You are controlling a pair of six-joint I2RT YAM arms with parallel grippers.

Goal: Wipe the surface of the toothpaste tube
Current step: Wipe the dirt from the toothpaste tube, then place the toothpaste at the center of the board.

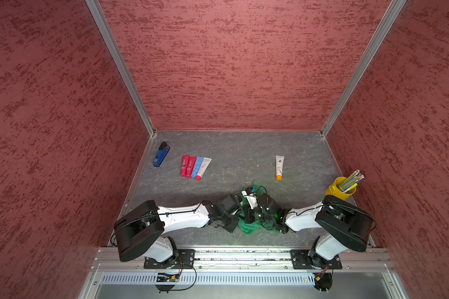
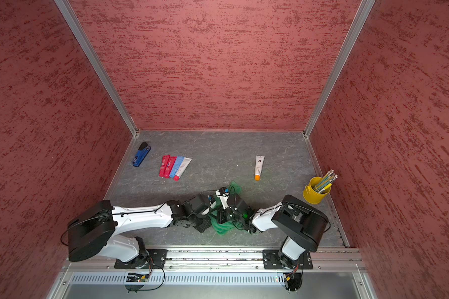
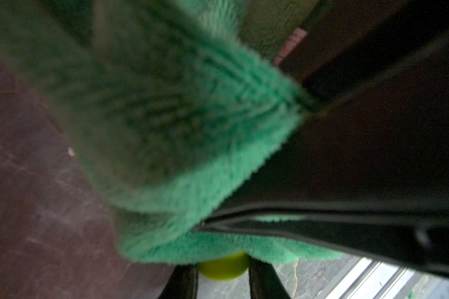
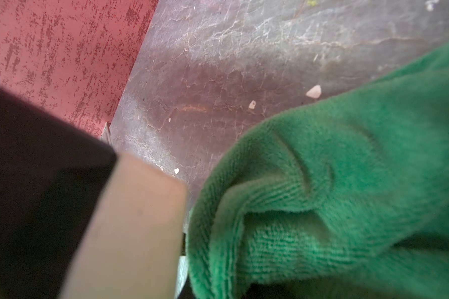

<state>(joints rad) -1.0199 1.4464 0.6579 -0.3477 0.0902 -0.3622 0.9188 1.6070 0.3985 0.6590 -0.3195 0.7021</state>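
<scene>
Red walls (image 1: 244,64) are closing in the grey marbled tabletop (image 1: 244,155) on three sides, with a blue stapler (image 1: 161,154), four tubes (image 1: 195,167) in a row, an orange-capped tube (image 1: 279,167) and a yellow pencil cup (image 1: 334,189) sitting spread across it. Near the front edge, over a green cloth (image 1: 249,227), the right gripper (image 3: 309,103) is pinching a fold with fingers fully together, while the left gripper (image 3: 223,275), fingers slightly parted, is clasping the toothpaste tube (image 3: 223,265), only its lime end showing under the cloth
</scene>
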